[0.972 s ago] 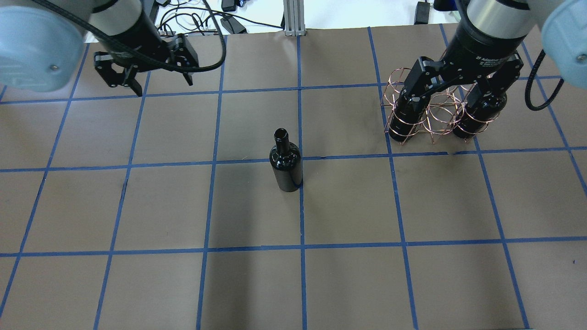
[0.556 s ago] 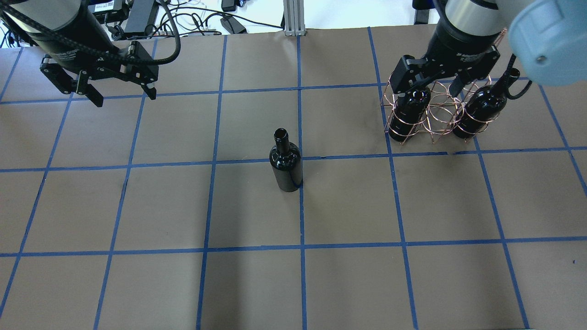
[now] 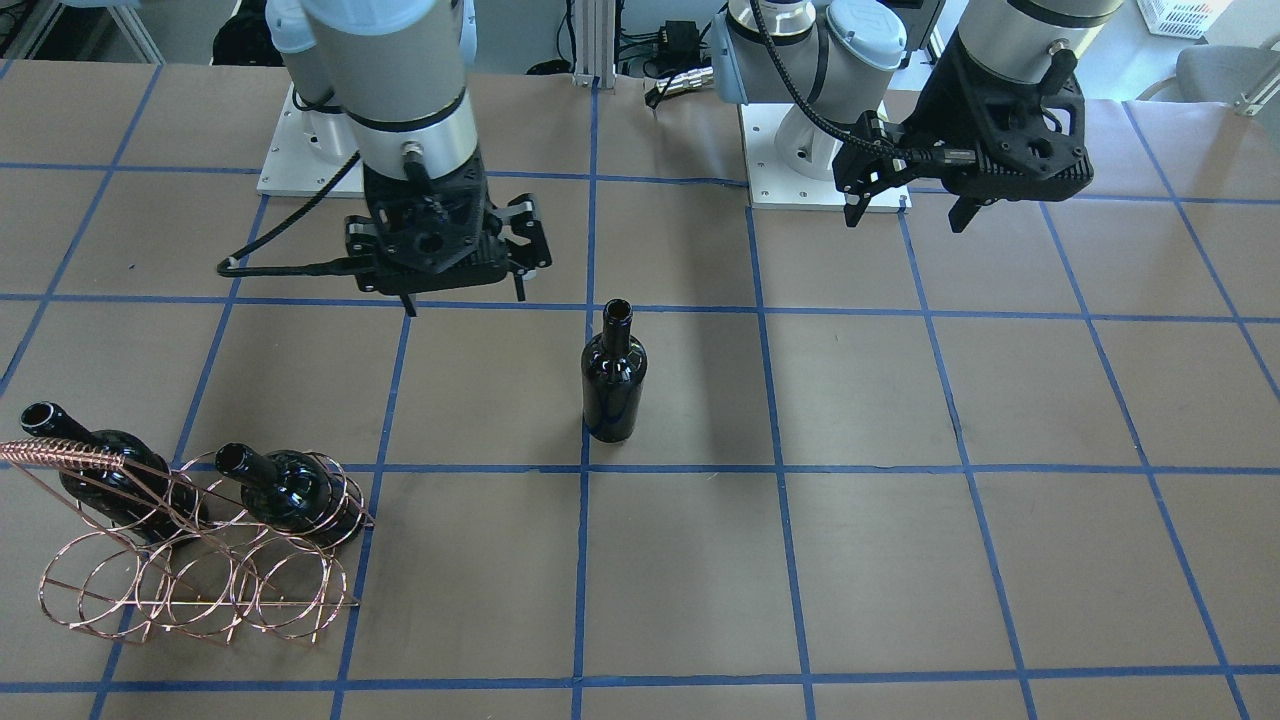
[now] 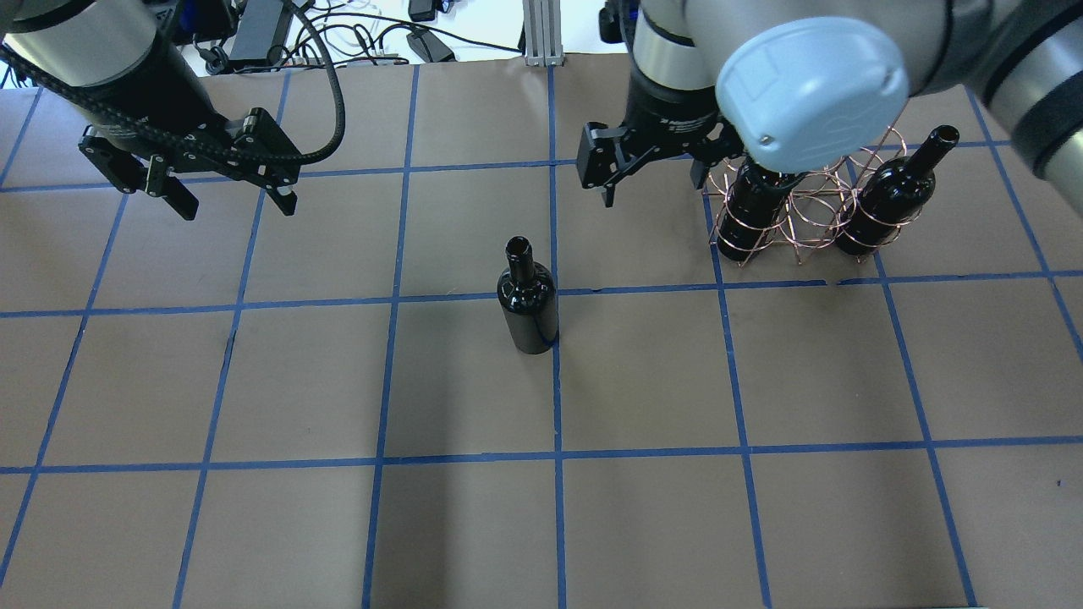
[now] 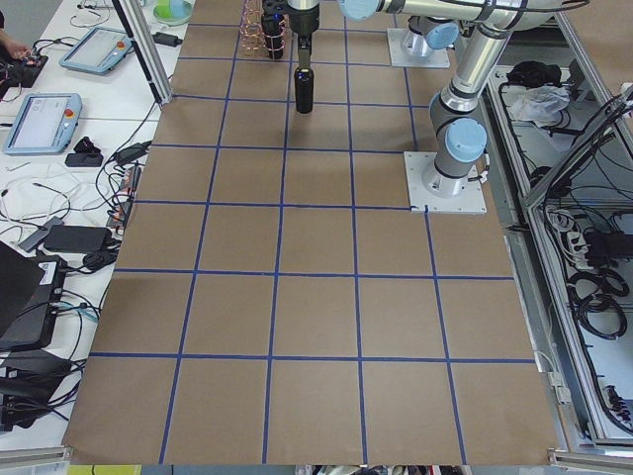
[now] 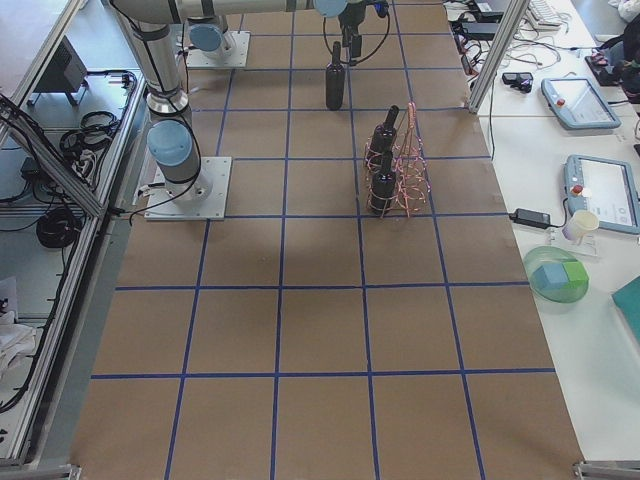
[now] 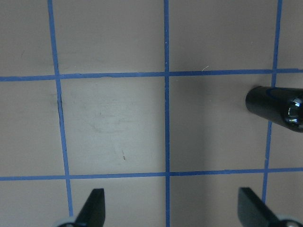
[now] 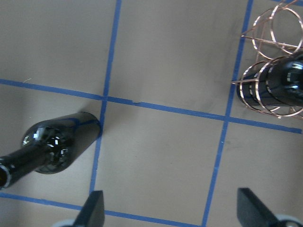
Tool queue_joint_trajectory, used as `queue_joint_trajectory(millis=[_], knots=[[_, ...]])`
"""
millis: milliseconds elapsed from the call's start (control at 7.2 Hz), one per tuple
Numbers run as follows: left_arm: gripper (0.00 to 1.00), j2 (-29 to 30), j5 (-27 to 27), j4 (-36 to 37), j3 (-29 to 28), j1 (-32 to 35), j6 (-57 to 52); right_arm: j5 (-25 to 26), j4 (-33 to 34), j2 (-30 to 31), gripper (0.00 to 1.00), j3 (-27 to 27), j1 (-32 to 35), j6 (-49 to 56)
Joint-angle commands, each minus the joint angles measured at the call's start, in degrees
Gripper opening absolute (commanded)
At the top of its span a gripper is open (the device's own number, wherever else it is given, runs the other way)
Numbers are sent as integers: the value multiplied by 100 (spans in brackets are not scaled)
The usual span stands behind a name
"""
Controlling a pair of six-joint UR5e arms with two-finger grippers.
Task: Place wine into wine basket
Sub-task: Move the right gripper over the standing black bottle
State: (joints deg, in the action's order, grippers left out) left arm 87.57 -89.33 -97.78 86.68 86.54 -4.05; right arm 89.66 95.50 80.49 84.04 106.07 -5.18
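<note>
We see the bottle (image 4: 528, 296) upright on the counter (image 4: 677, 507). Our left tool (image 4: 238, 207) and right tool (image 4: 654, 188) hang empty, spread apart, the right near the basket (image 4: 804, 211) holding two other bottles (image 4: 884, 199).

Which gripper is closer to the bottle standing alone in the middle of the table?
Right. The right gripper hovers open above the table, a little to the robot's right of the bottle. The left gripper, also open, hangs much farther off on the bottle's other side.

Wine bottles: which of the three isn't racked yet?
The upright bottle standing mid-table; the other two bottles lie tilted in the copper wire rack.
</note>
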Motion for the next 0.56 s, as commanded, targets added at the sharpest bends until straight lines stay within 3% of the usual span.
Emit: queue_joint_trajectory(millis=[0, 139, 417], knots=[[100, 5, 29, 22, 24, 3, 26, -62, 13, -130, 100, -90, 536, -422], [100, -38, 38, 22, 24, 3, 18, -97, 13, -200, 100, -90, 616, -640], [100, -196, 545, 40, -28, 12, -78, -159, 187, -471, 100, -90, 853, -924]])
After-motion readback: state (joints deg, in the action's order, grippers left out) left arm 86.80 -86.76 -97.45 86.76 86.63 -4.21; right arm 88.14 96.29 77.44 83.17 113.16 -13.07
